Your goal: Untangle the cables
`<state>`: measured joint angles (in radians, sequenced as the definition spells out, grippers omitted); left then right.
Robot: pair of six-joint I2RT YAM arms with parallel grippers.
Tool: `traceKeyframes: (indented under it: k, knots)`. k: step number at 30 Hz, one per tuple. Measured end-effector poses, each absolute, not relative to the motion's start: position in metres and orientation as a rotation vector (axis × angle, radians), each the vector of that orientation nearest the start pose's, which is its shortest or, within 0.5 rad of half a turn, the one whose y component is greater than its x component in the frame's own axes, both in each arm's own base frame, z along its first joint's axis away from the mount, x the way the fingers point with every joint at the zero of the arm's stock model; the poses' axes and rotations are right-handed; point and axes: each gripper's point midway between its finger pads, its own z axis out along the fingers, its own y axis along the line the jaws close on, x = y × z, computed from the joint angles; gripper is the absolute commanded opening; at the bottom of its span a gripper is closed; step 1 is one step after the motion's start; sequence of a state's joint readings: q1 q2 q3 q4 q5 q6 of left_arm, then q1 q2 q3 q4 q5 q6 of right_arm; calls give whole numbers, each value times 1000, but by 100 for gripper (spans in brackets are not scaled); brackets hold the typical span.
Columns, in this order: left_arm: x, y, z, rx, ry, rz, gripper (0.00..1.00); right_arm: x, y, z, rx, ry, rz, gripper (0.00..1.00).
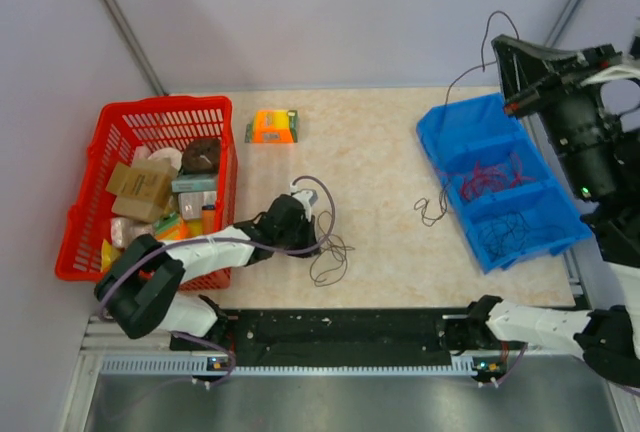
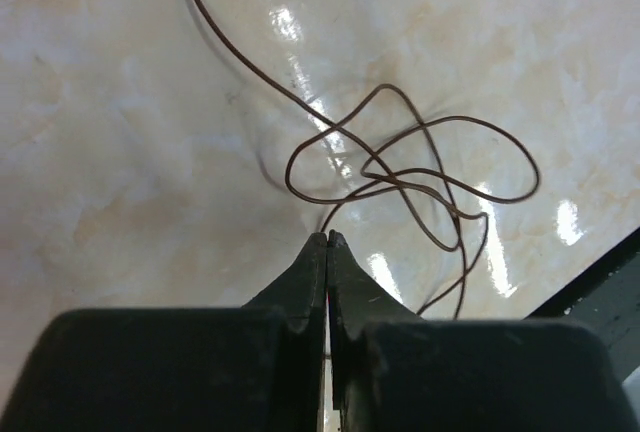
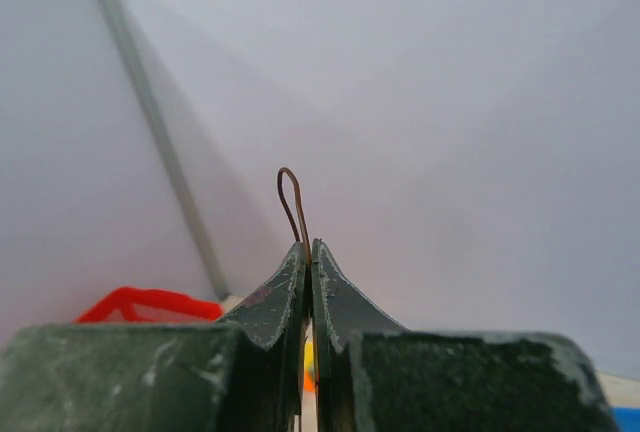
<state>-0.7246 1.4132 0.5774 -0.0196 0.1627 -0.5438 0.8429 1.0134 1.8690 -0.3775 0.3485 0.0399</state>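
Observation:
The cables are thin brown wires. One lies in loose loops (image 2: 410,167) on the marble table, and a strand of it runs straight into the tips of my left gripper (image 2: 327,238), which is shut on it. In the top view that gripper (image 1: 312,240) is low over the table beside the loops (image 1: 330,254). My right gripper (image 1: 497,44) is raised at the far right, shut on another brown wire. A small loop (image 3: 290,197) sticks out past its tips (image 3: 309,247). The rest hangs down to a curl on the table (image 1: 432,210).
A blue divided bin (image 1: 440,122) at the right holds red wires (image 1: 485,177) and dark wires (image 1: 510,232). At the left stands a red basket (image 1: 100,142) full of packets. An orange box (image 1: 272,125) sits near the back wall.

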Motion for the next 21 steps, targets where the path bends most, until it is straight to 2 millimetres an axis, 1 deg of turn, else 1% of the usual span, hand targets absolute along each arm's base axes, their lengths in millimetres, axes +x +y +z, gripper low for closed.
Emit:
traceKeyframes:
  k: [2, 4, 5, 7, 9, 12, 14, 16, 18, 21]
  knots:
    - [206, -249, 35, 311, 2513, -753, 0, 217, 124, 630, -95, 1164, 487, 0]
    - [207, -251, 51, 318, 2463, -784, 0, 252, 118, 614, -55, 1222, 366, 0]
    - [208, -252, 61, 323, 2431, -805, 0, 278, 113, 601, -27, 1267, 299, 0]
    - [207, -255, 80, 336, 2375, -848, 0, 316, 104, 578, 20, 1338, 216, 0]
    - [205, -256, 93, 349, 2334, -880, 0, 361, 97, 542, 64, 1437, 156, 0]
    - [201, -256, 102, 368, 2314, -905, 0, 406, 79, 494, 127, 1561, 121, 0]
    - [198, -255, 104, 382, 2316, -913, 0, 425, 58, 470, 188, 1617, 95, 0]
    - [195, -254, 104, 395, 2321, -915, 0, 434, 38, 458, 248, 1640, 77, 0]
    - [193, -253, 104, 407, 2323, -913, 0, 439, 20, 454, 299, 1638, 68, 0]
    - [190, -251, 105, 419, 2328, -910, 0, 444, 0, 456, 359, 1614, 72, 0]
